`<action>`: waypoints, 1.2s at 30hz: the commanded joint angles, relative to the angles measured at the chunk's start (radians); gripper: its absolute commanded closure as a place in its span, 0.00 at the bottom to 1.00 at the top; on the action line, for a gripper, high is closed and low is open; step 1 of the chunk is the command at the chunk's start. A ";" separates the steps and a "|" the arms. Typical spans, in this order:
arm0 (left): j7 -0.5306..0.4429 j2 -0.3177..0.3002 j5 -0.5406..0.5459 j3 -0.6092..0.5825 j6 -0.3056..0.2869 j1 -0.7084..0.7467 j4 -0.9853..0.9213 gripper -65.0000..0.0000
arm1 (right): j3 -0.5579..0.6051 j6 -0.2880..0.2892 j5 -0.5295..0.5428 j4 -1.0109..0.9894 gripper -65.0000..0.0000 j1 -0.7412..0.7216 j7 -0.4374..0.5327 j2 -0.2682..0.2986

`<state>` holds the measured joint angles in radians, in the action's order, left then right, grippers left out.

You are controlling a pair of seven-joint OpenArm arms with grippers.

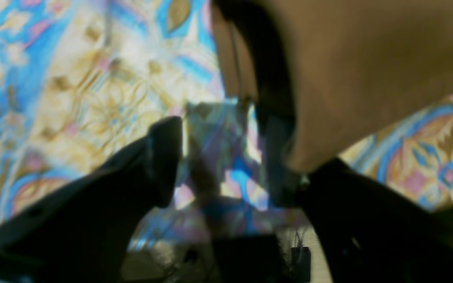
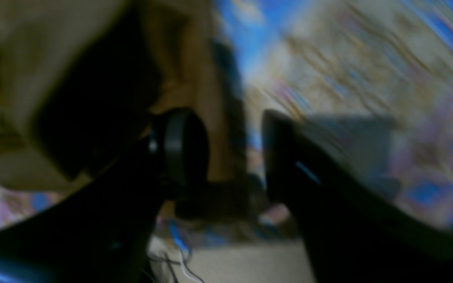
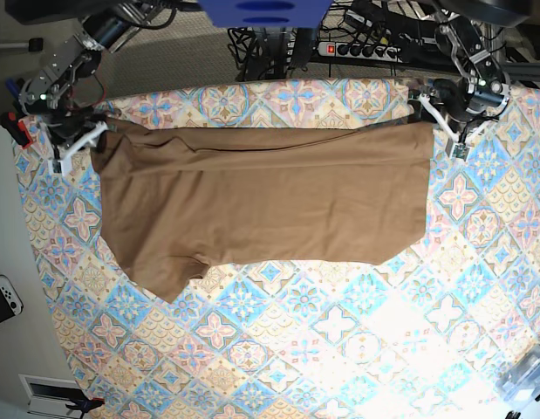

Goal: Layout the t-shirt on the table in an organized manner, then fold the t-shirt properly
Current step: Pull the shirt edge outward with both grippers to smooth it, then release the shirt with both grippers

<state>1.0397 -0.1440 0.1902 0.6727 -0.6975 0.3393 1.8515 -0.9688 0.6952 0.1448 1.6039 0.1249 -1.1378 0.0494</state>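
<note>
Left gripper (image 1: 226,157) with jaws parted, patterned cloth showing through the gap, nothing pinched between; one finger (image 1: 277,165) half buried under a hanging fold of the t-shirt (image 3: 261,205), so contact there hard to judge. Right gripper (image 2: 234,153) likewise spread, fingers (image 2: 183,149) apart with tan cloth bunched against the one nearer the shirt, not clamped between the two. Both wrist views badly smeared: edges soft, tile pattern streaked, finger bases cut off by the lower frame. Seen from the base view, shirt spread wide across the far half of the table (image 3: 357,340), folded lengthwise, one sleeve poking out at its near corner on that view's left; neckline and tag not to be made out. Left gripper at the shirt's far corner on that view's right, right gripper at the far corner on its left, both small and partly lost among arm hardware. Table corners cropped by the frame.
</note>
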 commanded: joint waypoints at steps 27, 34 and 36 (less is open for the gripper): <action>-0.025 -0.010 0.016 0.003 -0.001 0.024 0.185 0.46 | 0.075 0.003 -0.126 0.111 0.45 -0.021 0.025 0.017; -0.025 -0.010 0.016 0.003 -0.001 0.024 0.185 0.46 | 0.067 0.003 -0.221 0.163 0.45 -0.021 0.026 0.011; -0.025 -0.010 0.018 0.003 -0.001 0.024 0.185 0.46 | 0.067 0.003 -0.199 0.195 0.45 -0.021 0.032 0.011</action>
<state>1.0325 -0.1448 0.2016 0.6727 -0.7002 0.3660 2.0197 -0.8993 0.6964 -0.0692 1.7748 0.1146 -1.1248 0.0467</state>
